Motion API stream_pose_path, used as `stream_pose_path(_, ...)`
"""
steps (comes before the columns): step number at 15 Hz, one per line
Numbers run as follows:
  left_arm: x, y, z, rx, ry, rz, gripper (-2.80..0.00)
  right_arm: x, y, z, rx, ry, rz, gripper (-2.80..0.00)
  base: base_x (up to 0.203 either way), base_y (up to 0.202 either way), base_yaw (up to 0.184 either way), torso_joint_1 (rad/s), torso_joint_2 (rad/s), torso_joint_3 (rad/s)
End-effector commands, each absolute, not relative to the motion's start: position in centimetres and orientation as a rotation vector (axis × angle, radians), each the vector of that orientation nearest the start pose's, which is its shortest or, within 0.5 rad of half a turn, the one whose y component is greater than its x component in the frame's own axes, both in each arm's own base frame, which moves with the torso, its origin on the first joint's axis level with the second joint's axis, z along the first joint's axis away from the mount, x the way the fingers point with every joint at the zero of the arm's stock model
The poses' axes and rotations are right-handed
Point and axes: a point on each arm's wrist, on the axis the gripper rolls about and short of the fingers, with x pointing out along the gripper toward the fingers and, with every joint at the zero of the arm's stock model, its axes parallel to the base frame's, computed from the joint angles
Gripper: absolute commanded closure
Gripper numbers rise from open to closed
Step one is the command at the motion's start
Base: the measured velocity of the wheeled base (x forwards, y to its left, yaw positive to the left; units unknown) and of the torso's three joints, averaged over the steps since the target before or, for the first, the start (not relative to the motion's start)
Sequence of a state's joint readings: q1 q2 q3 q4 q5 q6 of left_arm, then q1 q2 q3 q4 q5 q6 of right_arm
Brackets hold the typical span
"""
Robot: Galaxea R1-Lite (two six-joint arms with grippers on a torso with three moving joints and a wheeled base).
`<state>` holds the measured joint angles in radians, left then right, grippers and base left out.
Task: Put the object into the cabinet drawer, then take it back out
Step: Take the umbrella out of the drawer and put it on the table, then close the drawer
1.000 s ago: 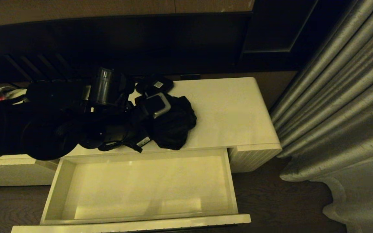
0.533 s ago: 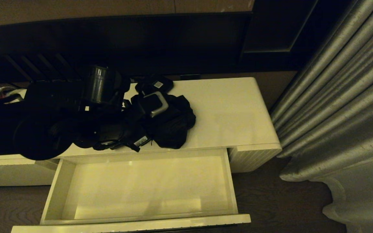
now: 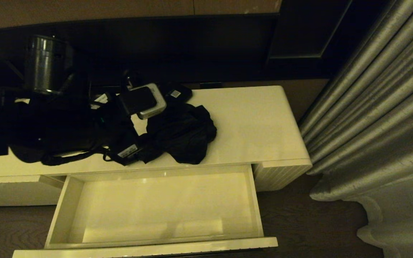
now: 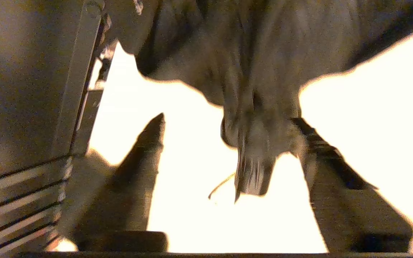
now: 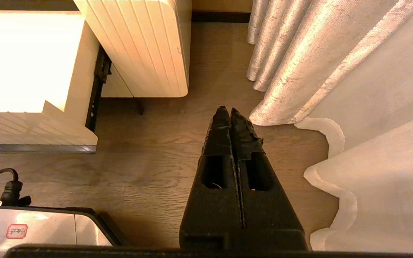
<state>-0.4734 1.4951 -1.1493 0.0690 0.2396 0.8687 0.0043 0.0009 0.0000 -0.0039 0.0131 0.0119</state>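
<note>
The black folding umbrella (image 3: 183, 134) lies bunched on the cream cabinet top (image 3: 256, 122), just behind the open drawer (image 3: 256, 200), whose pale interior holds nothing. My left arm (image 3: 66, 122) reaches in from the left, its gripper beside the umbrella's left end. In the left wrist view the left gripper (image 4: 228, 120) is open, its fingers (image 4: 145, 150) wide apart. The umbrella's (image 4: 253, 168) narrow end pokes between them, close against one finger. My right gripper (image 5: 229, 109) is shut with nothing in it, low over the floor right of the drawer (image 5: 31, 129).
A small black box with a white label (image 3: 174, 94) sits at the back of the cabinet top. Grey curtains (image 3: 371, 125) hang to the right, reaching the wood floor (image 5: 149, 172). A silver base with a cable (image 5: 31, 225) lies near the right gripper.
My left arm has drawn back to the left and upward, off the umbrella. The umbrella stays on the cabinet top with more of it showing. The drawer has not moved.
</note>
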Motion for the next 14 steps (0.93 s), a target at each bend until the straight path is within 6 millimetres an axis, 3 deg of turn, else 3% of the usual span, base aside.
stream_pose_path(1,19.2,-9.3,28.3,1.042,0.275,-0.406,0.00,-2.3,0.0,7.6,0.012,-0.003,0.018,0.00,0.000,0.000,0.000,0.000,0.00,0.000)
stream_pose_path(3,16.3,-7.9,27.0,1.093,0.360,-0.465,0.00,-2.3,0.0,7.6,0.012,-0.003,0.018,0.00,0.000,0.000,0.000,0.000,0.00,0.000)
stream_pose_path(5,13.7,-7.0,24.0,1.141,0.465,-0.560,0.00,-2.3,0.0,7.6,0.012,-0.003,0.018,0.00,0.000,0.000,0.000,0.000,0.00,0.000)
stream_pose_path(9,10.5,-6.2,18.1,1.170,0.606,-0.781,0.00,-2.3,0.0,7.6,0.012,-0.003,0.018,0.00,0.000,0.000,0.000,0.000,0.00,0.000)
stream_pose_path(14,10.3,-7.4,13.7,1.114,0.758,-1.089,0.00,-2.3,0.0,7.6,0.012,-0.003,0.018,0.00,0.000,0.000,0.000,0.000,0.00,0.000)
